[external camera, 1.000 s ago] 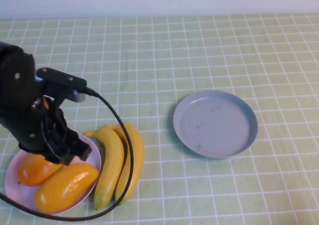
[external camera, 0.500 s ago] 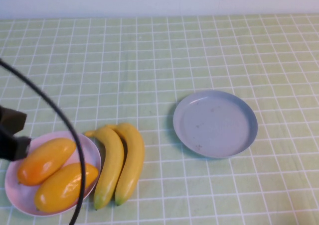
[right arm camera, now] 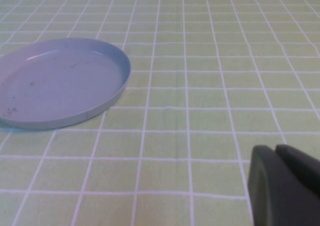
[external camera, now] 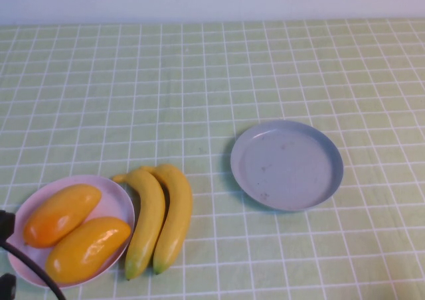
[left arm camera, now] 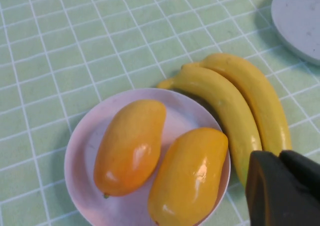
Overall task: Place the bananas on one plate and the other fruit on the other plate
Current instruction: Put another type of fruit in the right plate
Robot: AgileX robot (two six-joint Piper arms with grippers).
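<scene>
Two mangoes [external camera: 61, 214] [external camera: 87, 248] lie side by side on the pink-lilac plate [external camera: 121, 195] at the front left. Two bananas [external camera: 149, 220] [external camera: 174, 217] lie on the cloth, touching each other, right beside that plate. The grey-blue plate [external camera: 287, 165] stands bare to the right. My left gripper [left arm camera: 280, 156] is shut and empty, held up at the front left, clear of the bananas [left arm camera: 225, 106] and the mangoes [left arm camera: 131, 146] [left arm camera: 189, 176]. My right gripper [right arm camera: 276, 148] is shut and empty over bare cloth, apart from the grey-blue plate [right arm camera: 60, 83]. Neither gripper shows in the high view.
A green checked cloth [external camera: 199, 87] covers the whole table. A loop of the left arm's black cable [external camera: 26, 273] shows at the front left corner of the high view. A pale wall runs along the far edge.
My left arm has pulled back from over the pink-lilac plate toward the front left and out of the high view. Both mangoes now show whole on that plate.
</scene>
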